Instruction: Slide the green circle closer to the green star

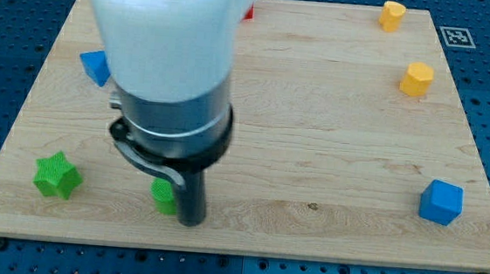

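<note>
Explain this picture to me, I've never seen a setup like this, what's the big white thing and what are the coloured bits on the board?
The big white and grey shape is a robot arm, seen close from the one camera. It has no claw; it ends in a dark rod, and my tip rests on a wooden board. It holds nothing, it only pushes. My tip sits right beside the green circle, on the view's right of it. The green star lies further to the view's left. Also on the board: a blue block at upper left, a blue cube at lower right, two yellow blocks at upper right, and a mostly hidden red block.
</note>
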Controlling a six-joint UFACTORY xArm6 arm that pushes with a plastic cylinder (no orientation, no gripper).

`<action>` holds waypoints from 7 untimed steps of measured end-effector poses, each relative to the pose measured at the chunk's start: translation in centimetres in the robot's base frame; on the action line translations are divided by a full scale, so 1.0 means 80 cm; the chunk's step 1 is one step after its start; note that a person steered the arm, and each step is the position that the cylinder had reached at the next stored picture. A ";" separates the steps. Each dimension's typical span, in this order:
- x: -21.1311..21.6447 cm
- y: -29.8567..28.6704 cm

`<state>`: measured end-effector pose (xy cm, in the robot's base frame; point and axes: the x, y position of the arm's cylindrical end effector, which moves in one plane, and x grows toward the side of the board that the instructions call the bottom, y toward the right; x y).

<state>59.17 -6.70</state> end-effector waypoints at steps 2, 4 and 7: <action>-0.006 -0.006; -0.045 0.001; -0.053 -0.088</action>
